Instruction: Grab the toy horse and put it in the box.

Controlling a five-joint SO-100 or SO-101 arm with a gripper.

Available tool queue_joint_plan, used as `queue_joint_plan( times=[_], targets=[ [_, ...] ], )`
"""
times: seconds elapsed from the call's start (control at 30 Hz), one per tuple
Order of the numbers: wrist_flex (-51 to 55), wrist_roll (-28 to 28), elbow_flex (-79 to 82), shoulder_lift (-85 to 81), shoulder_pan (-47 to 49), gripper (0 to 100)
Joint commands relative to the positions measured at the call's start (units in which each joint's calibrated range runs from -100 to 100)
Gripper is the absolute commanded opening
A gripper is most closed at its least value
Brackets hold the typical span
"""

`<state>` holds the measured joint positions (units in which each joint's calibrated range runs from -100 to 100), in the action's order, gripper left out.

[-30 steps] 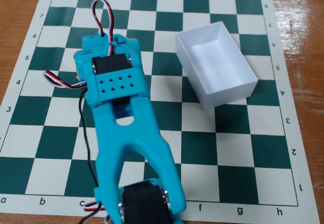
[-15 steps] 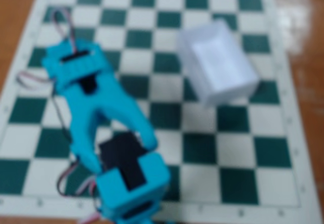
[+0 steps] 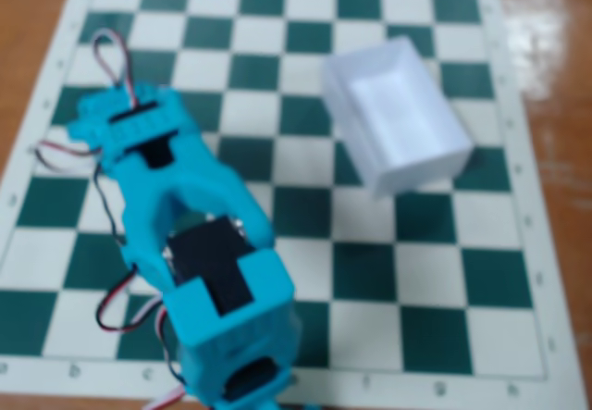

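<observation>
The white lidless box [image 3: 416, 151] stands on the chessboard mat [image 3: 435, 271] at the upper right of the fixed view, turned at an angle. The toy horse is not visible anywhere; it may be hidden under the arm. My blue arm [image 3: 199, 234] reaches from the bottom edge up and to the left, and its wrist end [image 3: 129, 128] hangs over the board's left squares, well left of the box. The gripper fingers are hidden beneath the wrist, so I cannot tell whether they are open or shut.
Red, black and white wires [image 3: 111, 54] loop out from the wrist and along the arm's left side. The brown wooden table [image 3: 555, 21] shows around the mat. The picture is slightly blurred.
</observation>
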<state>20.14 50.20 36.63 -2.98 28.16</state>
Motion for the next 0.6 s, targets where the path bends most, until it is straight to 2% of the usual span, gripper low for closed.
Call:
queue_joint_plan(
  times=[0.0,0.3,0.57],
  targets=[
    [-1.1,0.4,0.0,-1.2,-1.9,37],
    [-1.4,1.2,2.7,-0.3,-7.4,44],
    [-8.8,1.4,2.8,2.4,-6.8,45]
  ],
)
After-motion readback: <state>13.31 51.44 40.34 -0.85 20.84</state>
